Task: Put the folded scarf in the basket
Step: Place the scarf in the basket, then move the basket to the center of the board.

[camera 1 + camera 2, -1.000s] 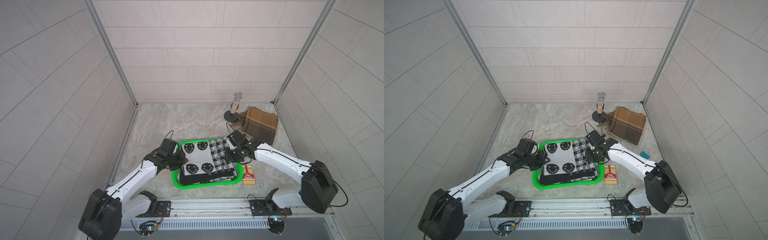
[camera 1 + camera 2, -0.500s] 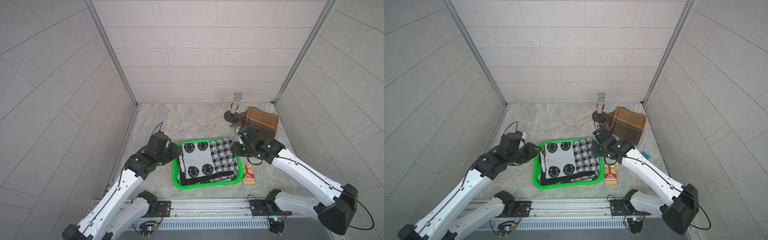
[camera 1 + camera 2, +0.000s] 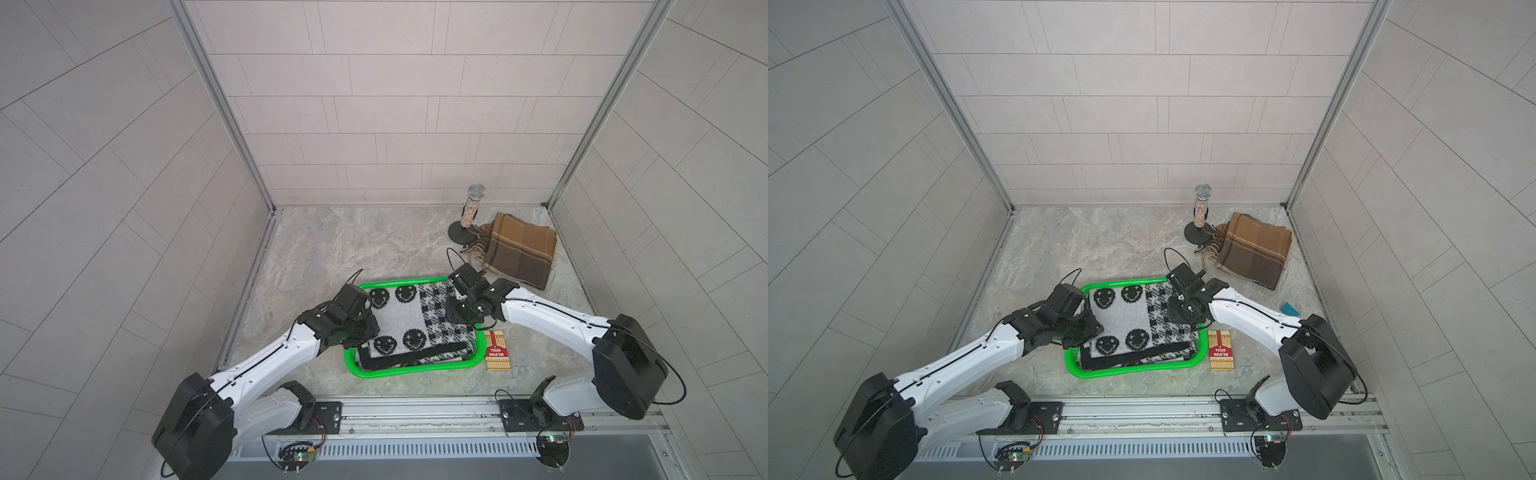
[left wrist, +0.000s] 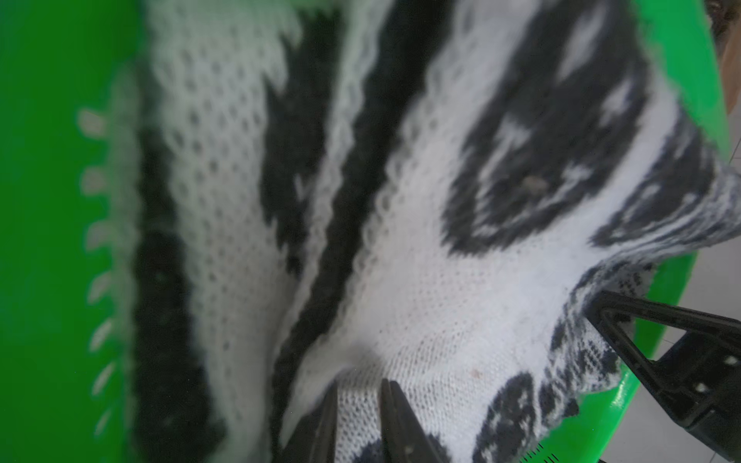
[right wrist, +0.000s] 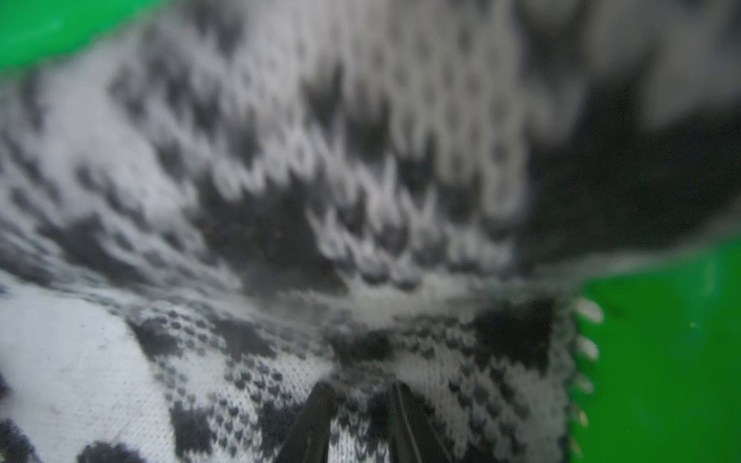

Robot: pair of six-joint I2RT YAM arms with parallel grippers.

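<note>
Near the tile-walled marble tabletop (image 3: pixel 353 249)'s front edge, the basket (image 3: pixel 399 372) holds the scarf (image 3: pixel 407 324); left pincer (image 4: pixel 357 405) and right pincer (image 5: pixel 361 401) press it, grip impossible to tell.

brown plaid cloth (image 3: pixel 521 249), card box (image 3: pixel 497 350), microphone (image 3: pixel 470 212)

The folded scarf (image 3: pixel 399 320) lies in the basket (image 3: pixel 411 372), with the left gripper (image 3: pixel 365 328) down on it at the basket's left side and the right gripper (image 3: pixel 455 309) at its right.
</note>
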